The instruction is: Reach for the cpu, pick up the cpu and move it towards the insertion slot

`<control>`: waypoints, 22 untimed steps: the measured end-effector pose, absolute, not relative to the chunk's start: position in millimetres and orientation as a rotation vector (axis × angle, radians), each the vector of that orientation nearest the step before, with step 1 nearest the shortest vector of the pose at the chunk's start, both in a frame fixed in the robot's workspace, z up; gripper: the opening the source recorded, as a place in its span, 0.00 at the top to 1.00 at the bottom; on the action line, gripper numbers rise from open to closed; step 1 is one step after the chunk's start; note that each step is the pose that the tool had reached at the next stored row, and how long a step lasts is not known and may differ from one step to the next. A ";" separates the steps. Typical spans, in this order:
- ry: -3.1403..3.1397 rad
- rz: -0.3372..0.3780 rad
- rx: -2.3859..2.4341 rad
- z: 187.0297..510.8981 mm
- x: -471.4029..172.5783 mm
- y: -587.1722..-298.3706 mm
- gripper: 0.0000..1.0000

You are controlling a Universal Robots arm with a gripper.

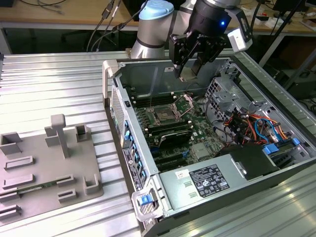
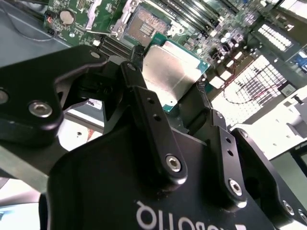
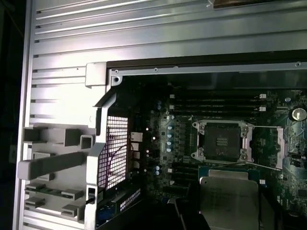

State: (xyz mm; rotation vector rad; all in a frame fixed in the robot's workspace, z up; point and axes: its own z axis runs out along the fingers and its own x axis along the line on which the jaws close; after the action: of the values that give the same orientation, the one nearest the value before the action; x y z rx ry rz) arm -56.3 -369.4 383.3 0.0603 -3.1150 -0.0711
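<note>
1 cpu (image 2: 172, 72), 1 insertion slot (image 1: 164, 116). Gripper (image 1: 189, 74) hangs above the slot w/ fingers (image 2: 144, 103) clamped on cpu.

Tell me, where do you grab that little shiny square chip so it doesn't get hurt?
By its thin outer edges, from above. The cpu is a flat, thin square with a smooth metal top, so only the opposite sides give a hold. The gripper has it that way now, black fingers on opposite edges, chip level over the insertion slot.
</note>
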 end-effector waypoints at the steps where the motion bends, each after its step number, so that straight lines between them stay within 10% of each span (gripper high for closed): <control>1: -3.115 -0.072 0.060 382.9 -55.5 -368.2 0.45; 22: -3.118 -0.078 0.028 373.7 -53.7 -340.0 0.45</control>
State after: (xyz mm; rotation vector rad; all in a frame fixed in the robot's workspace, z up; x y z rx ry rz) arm -53.7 -340.0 373.7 0.0282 -3.1176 -0.0777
